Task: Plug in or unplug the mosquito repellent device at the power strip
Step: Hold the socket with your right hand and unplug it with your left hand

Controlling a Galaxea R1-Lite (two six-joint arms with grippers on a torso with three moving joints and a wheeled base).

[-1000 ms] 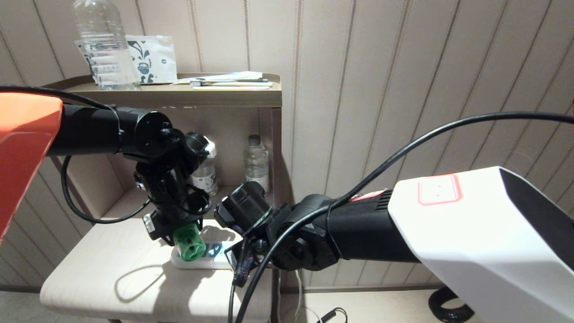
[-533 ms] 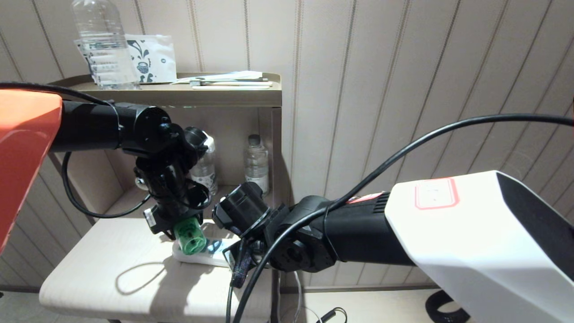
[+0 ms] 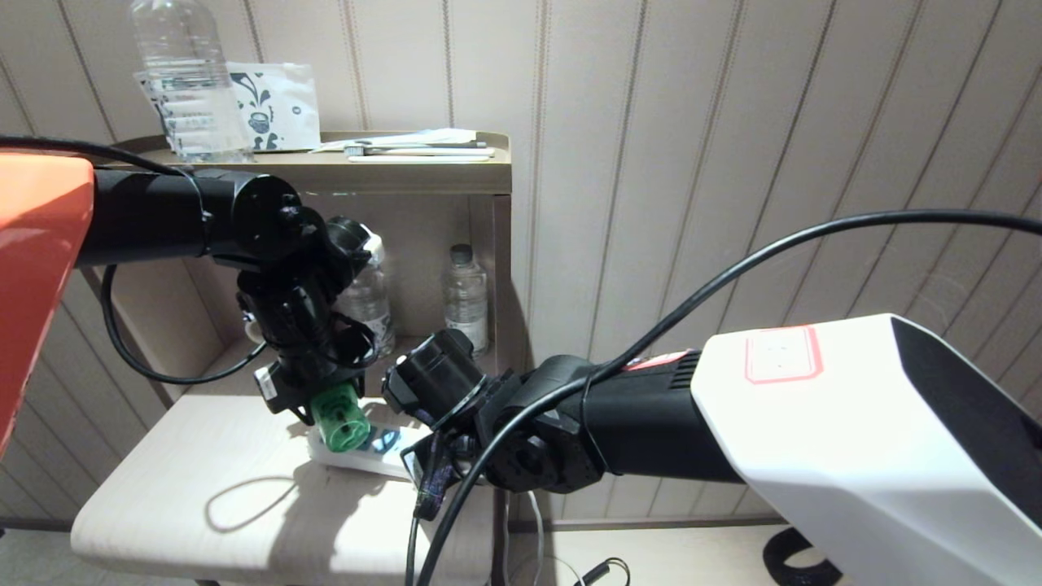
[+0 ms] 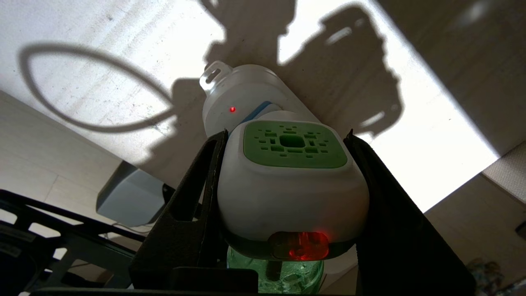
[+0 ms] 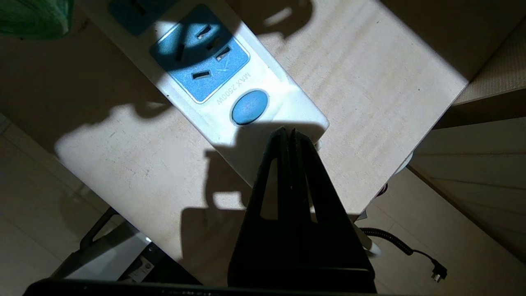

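Note:
My left gripper (image 4: 287,135) is shut on the mosquito repellent device (image 4: 291,193), its black fingers (image 4: 197,193) against both sides of the white-and-green head. A red lamp glows on the head, and the green bottle (image 3: 340,419) points toward the camera in the head view. The device sits over the left end of the white power strip (image 3: 370,460), where a small red light (image 4: 232,109) shows. Its prongs are hidden. My right gripper (image 5: 287,131) is shut and empty, its tips on the strip's (image 5: 263,98) other end beside a blue button (image 5: 249,107).
The strip lies on a pale wooden table (image 3: 163,488) whose right edge is close to my right wrist. Behind it stands a shelf unit (image 3: 423,175) with small water bottles (image 3: 466,297) inside and a large bottle (image 3: 183,81) and a pouch (image 3: 273,106) on top. A coiled cable (image 5: 390,242) lies on the floor.
My left gripper has risen a little and shifted slightly left with the device. The strip's left end has come up with it. My right gripper stays on the other end.

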